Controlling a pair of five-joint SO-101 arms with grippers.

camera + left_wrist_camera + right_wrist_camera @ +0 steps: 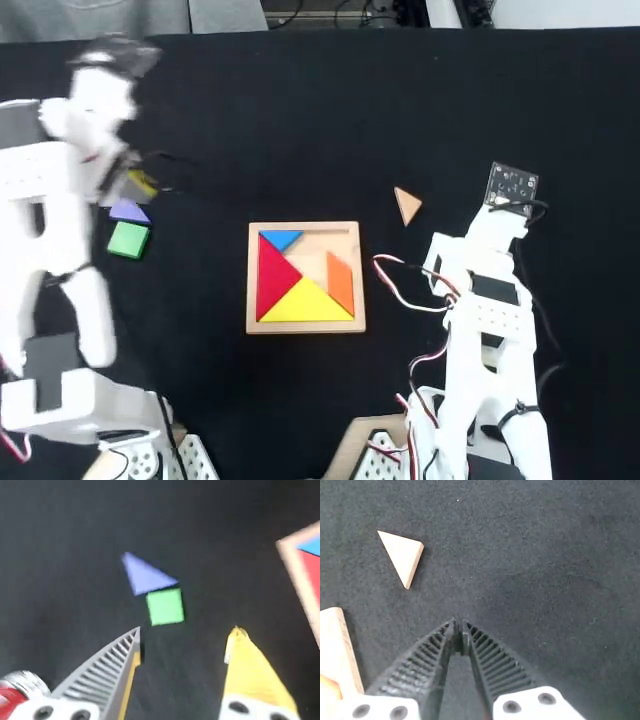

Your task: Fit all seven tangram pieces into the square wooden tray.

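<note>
Left end effector (pixel 186 632) partly open, empty, over table (pixel 300 120), near green square (pixel 165 607) just beside purple triangle (pixel 145 575). Right end effector (pixel 458 626) closed, empty; wood triangle (pixel 402 555) nearby, sharp corner toward it. Tray (pixel 305 228) mid-table, four pieces inside.

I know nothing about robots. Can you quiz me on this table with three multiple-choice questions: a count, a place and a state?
1. How many pieces lie in the wooden tray?
A) two
B) four
C) seven

2. Where is the green square?
A) in a claw
B) on the black cloth, beside the purple triangle
C) inside the tray

3. The right claw is:
A) wide open
B) shut on a piece
C) shut and empty

Answers:
1 B: the blue triangle, red triangle, yellow triangle and orange piece sit inside.
2 B: the two lie together outside the tray.
3 C: its fingers meet with nothing between them, and the plain wood triangle lies apart.
</note>
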